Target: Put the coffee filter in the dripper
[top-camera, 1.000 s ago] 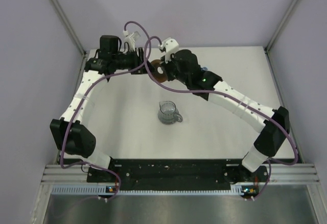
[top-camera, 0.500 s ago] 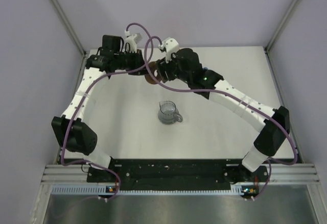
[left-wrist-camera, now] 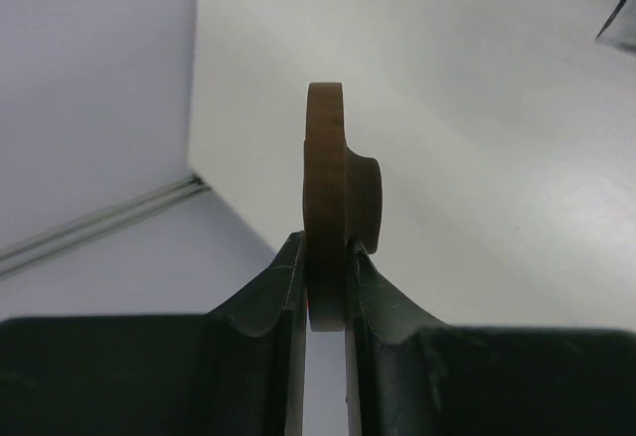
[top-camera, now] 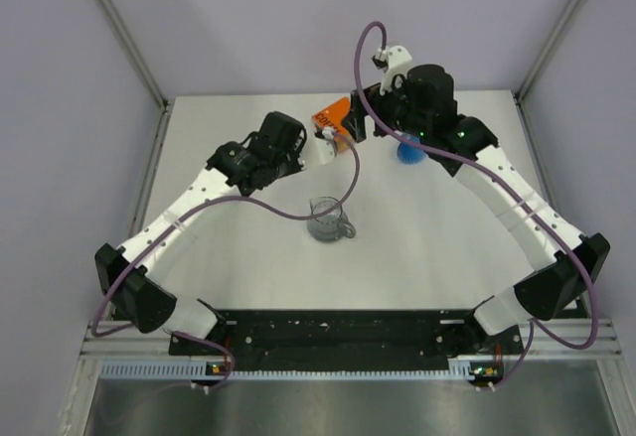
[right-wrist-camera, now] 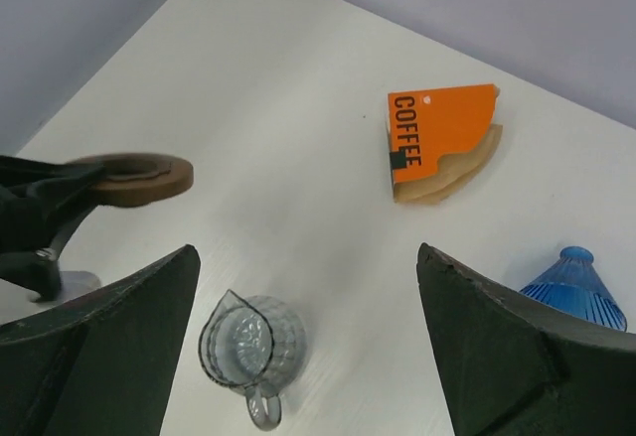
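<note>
The coffee filter [right-wrist-camera: 459, 176] shows as tan paper sticking out of the orange box marked COFFEE [right-wrist-camera: 442, 128], which lies flat on the table. The dripper [right-wrist-camera: 574, 285], a blue ribbed cone, stands mouth down to the right of the box and also shows in the top view [top-camera: 409, 151]. My right gripper [right-wrist-camera: 308, 342] hangs open high above the table with nothing between its fingers. My left gripper [left-wrist-camera: 326, 257] is shut on a dark brown flat ring [left-wrist-camera: 328, 188], seen edge-on. In the right wrist view the ring [right-wrist-camera: 134, 178] is held above the table at the left.
A grey clear pitcher [top-camera: 329, 219] with a handle stands mid-table, seen from the right wrist below the gap between the fingers [right-wrist-camera: 246, 349]. The orange box [top-camera: 334, 115] lies near the back edge. Walls close in the table's back and sides.
The right gripper has opened, let go of the brown ring and swung right, above the dripper. The left gripper has closed on the ring and carried it forward and left, away from the back edge.
</note>
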Controlling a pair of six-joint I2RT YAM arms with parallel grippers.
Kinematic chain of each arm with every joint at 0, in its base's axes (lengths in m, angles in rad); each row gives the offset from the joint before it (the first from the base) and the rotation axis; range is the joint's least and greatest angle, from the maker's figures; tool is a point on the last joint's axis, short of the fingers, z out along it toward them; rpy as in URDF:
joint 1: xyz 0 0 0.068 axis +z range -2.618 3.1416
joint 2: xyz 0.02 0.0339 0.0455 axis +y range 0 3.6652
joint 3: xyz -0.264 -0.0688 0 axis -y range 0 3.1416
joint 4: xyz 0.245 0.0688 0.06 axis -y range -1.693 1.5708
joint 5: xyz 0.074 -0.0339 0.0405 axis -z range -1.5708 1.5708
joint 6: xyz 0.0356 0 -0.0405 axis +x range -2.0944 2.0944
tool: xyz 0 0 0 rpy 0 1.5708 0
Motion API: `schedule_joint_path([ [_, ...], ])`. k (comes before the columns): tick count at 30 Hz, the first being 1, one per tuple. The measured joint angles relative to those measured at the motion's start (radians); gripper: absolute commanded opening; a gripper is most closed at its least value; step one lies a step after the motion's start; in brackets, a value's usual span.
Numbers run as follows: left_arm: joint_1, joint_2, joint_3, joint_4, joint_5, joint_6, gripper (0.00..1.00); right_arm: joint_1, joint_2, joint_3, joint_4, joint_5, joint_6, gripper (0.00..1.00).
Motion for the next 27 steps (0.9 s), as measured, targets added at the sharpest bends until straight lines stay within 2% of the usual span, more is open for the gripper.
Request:
schedule_joint_path([
  [3, -0.046, -0.059, -0.155, 0.107, -0.136, 0.191, 0.0, 0.001, -0.004, 0.015, -0.055, -0.03, 0.0, 0.89],
  [6, -0.154, -0.177, -0.371, 0.303, -0.214, 0.436, 0.0, 0.001, -0.004, 0.02, -0.112, -0.06, -0.004, 0.87],
  [10, -0.29, -0.386, -0.69, 0.64, -0.172, 0.785, 0.0, 0.013, -0.004, 0.026, -0.167, -0.091, -0.009, 0.86],
  [12, -0.306, -0.484, -0.85, 0.806, -0.122, 0.951, 0.0, 0.036, -0.004, 0.028, -0.182, -0.087, -0.019, 0.84],
  [14, -0.306, -0.539, -0.959, 0.9, -0.085, 1.064, 0.0, 0.069, -0.003, 0.03, -0.204, -0.078, -0.032, 0.83],
  [19, -0.312, -0.555, -1.08, 1.065, -0.027, 1.216, 0.0, 0.148, 0.018, 0.039, -0.237, -0.066, -0.049, 0.81],
  [27, -0.323, -0.554, -1.093, 1.237, 0.008, 1.276, 0.0, 0.188, 0.109, 0.039, -0.247, -0.065, -0.052, 0.71],
])
